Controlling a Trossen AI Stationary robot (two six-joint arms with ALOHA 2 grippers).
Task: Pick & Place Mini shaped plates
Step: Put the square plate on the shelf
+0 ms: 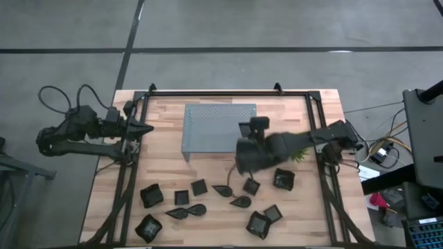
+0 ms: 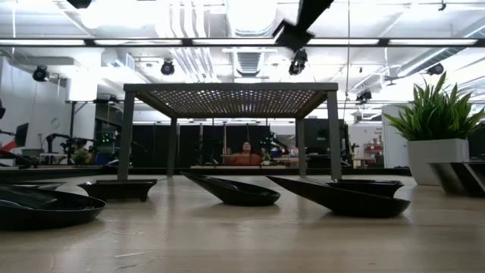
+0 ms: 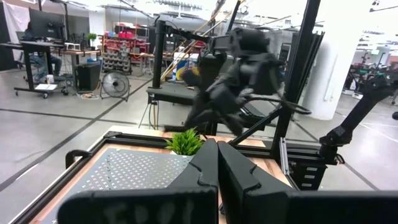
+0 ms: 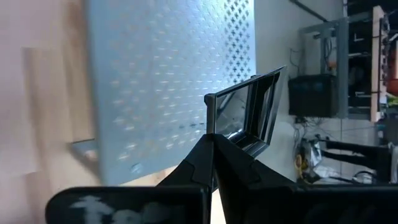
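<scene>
Waiting at the table's left edge, the left gripper (image 1: 147, 128) has its fingers pressed together, empty. Mini shaped plates (image 1: 208, 200) lie scattered across the near table, and right of centre the right gripper (image 4: 214, 140) pinches a square black plate (image 4: 245, 115) by its rim just beside the perforated metal rack (image 1: 219, 126).

The room is a large workshop with a grey concrete floor (image 1: 221, 28) crossed by dark lines. Long strip lights (image 2: 242, 42) run across a ceiling hung with white ducts and pipes (image 2: 186, 19). Beyond the far side of the table, a standing fan (image 3: 115, 84) rests on the floor near a desk with a monitor (image 3: 43, 25), where a person (image 3: 37, 46) sits. Red shelving (image 3: 127, 46) stands against the far wall. A white pillar (image 3: 336, 68) rises to the right.
</scene>
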